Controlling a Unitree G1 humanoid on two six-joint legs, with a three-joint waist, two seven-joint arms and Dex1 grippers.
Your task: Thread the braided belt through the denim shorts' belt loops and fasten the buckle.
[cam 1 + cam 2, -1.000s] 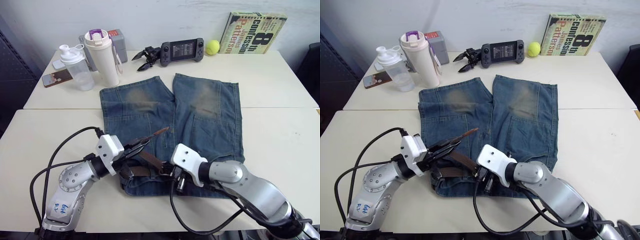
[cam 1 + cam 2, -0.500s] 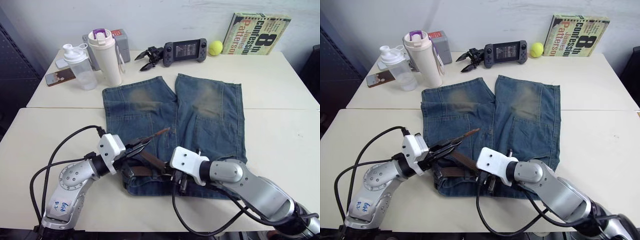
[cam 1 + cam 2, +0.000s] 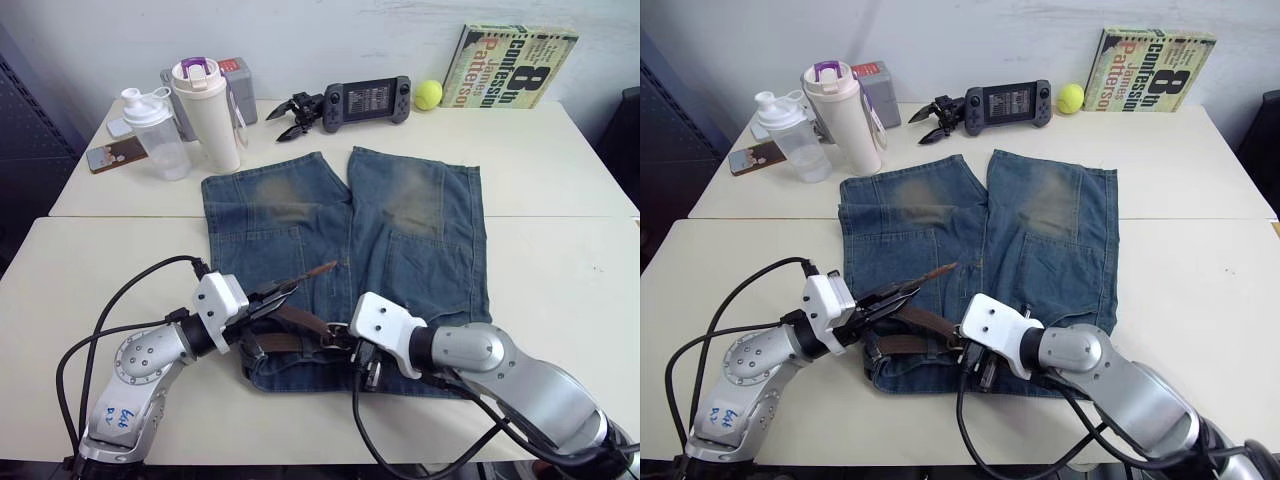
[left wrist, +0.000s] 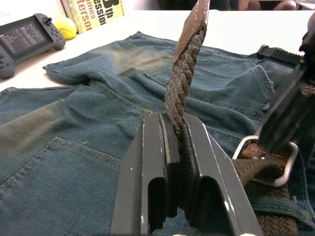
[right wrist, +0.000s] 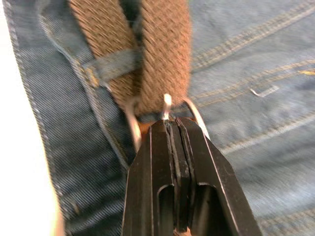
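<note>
The belt (image 3: 290, 335) is lying along the waistband at the near edge of the shorts (image 3: 345, 260), which are spread flat on the desk (image 3: 560, 270) with the legs pointing away from the robot. In the right wrist view the strap is passing under a loop (image 5: 110, 66) and its free end is already running through the buckle (image 5: 165, 115), so the threading is looking largely done, though how many loops are carrying the belt cannot be told. The left pincer (image 4: 172, 142) is squeezing shut on the free end and holding it up off the denim, the tan tip (image 3: 322, 268) pointing toward the legs. The right pincer (image 5: 170, 132) is closed tight at the buckle, apparently gripping its frame by the prong (image 5: 167, 105). Judging by this, what is remaining is seating the prong in the weave and laying the tail flat.
</note>
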